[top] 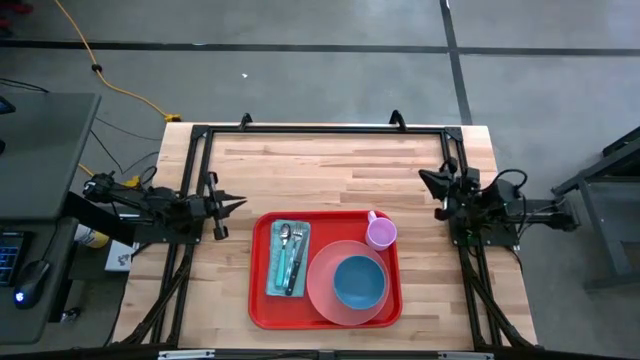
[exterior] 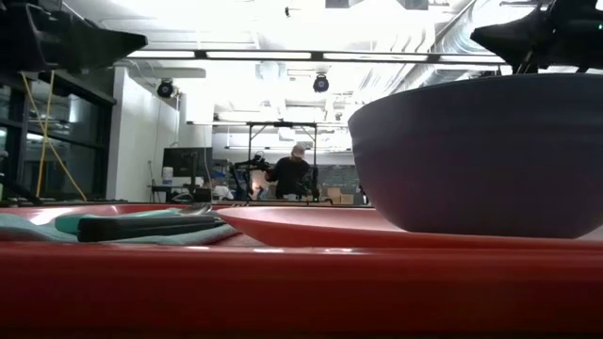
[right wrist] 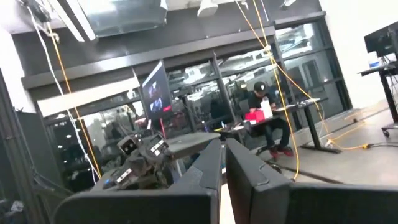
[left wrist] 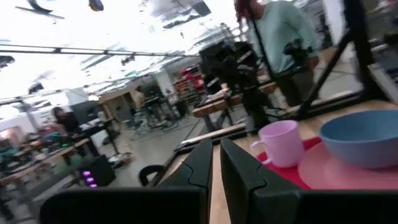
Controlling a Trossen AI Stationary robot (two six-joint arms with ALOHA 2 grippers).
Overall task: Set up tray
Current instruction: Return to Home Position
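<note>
Both arms rest at the side edges of the table (top: pixel 330 165). The left gripper (top: pixel 233 204) and right gripper (top: pixel 424 177) each have their fingers pressed together on nothing. Between them lies the red tray (top: pixel 258 300), carrying a pink plate (top: pixel 322 295) with a blue bowl (top: pixel 360 282), a pink cup (top: pixel 381 234), and cutlery (top: pixel 290 255) on a blue napkin (top: pixel 274 278).

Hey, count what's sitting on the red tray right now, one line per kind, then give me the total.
Plate: 1
Bowl: 1
Cup: 1
Napkin: 1
Utensils lying on the napkin: 3
Total: 7 things on the tray
</note>
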